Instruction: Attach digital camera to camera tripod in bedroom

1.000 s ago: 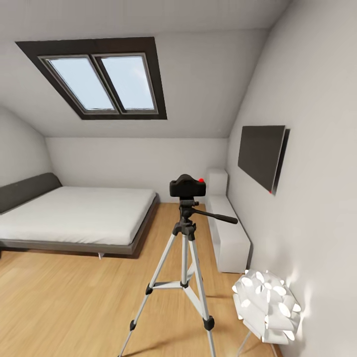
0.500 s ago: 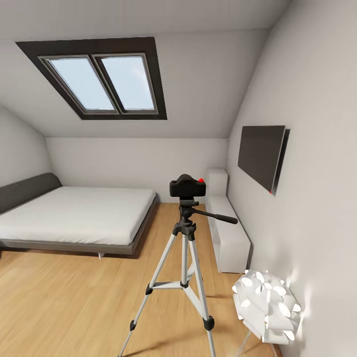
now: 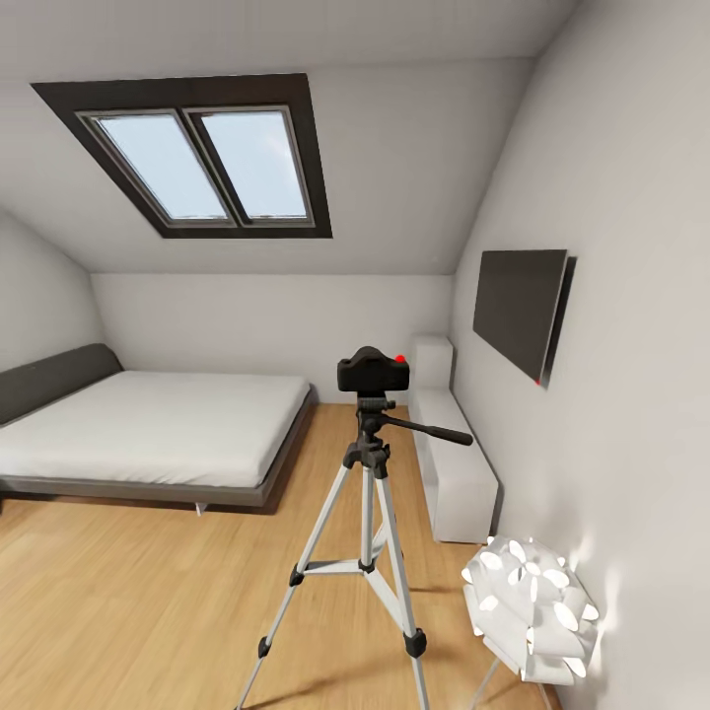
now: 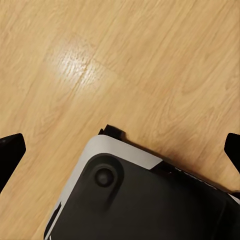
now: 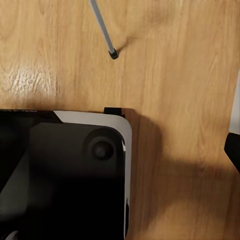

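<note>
Black and boxy, the digital camera (image 3: 373, 373) sits on top of the camera tripod (image 3: 367, 513), level on the tripod's head, its small red dot showing at the upper right corner. The pan handle (image 3: 429, 430) sticks out from under it toward the wall with the TV (image 3: 520, 309). Three silver legs splay down onto the wood floor (image 3: 138, 602), out in the open boards between the foot of the low grey bed (image 3: 148, 429) and a long white cabinet (image 3: 454, 471) along the right-hand wall. A white flower-shaped lamp (image 3: 531, 609) stands near the tripod's right-hand leg, close to the wall. Overhead, a dark-framed skylight (image 3: 202, 163) is set in the sloped ceiling.

Both wrist cameras look straight down at the floorboards and at a corner of the robot's dark, silver-edged base (image 4: 130, 200) (a rounded slab with a round knob on it). On the left gripper (image 4: 120, 150), the dark fingers (image 4: 10, 150) sit at opposite edges of the picture, spread wide and holding nothing. On the right, one dark fingertip (image 5: 233, 150) pokes in at the edge, so I cannot tell how far those fingers are spread. A thin grey leg with a black foot (image 5: 113, 53) also rests on the boards there.
</note>
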Robot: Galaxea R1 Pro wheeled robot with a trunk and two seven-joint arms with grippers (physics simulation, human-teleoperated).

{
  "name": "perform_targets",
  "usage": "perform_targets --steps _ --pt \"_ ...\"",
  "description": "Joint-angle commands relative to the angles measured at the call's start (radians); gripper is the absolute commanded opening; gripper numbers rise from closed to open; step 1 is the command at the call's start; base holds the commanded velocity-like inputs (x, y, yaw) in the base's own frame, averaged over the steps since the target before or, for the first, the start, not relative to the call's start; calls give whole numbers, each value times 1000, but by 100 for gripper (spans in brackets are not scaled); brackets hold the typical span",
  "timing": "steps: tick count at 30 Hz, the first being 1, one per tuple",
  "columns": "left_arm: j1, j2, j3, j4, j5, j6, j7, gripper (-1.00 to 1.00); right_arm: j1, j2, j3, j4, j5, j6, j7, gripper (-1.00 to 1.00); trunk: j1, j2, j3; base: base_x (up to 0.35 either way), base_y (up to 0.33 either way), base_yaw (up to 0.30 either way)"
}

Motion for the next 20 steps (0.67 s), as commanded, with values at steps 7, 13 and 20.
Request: perform_targets --steps 7,13,20 --pt "0 0 -6 -1 7 -1 5 100 -1 2 7 2 -13 -5 2 100 0 -1 0 0 0 0" --pt "0 0 -8 -1 7 -1 5 100 -1 5 5 2 -13 -4 1 100 0 -1 0 0 0 0" --pt "0 0 -9 -1 7 -1 6 100 -1 9 3 2 -12 -4 1 100 0 -1 0 0 0 0"
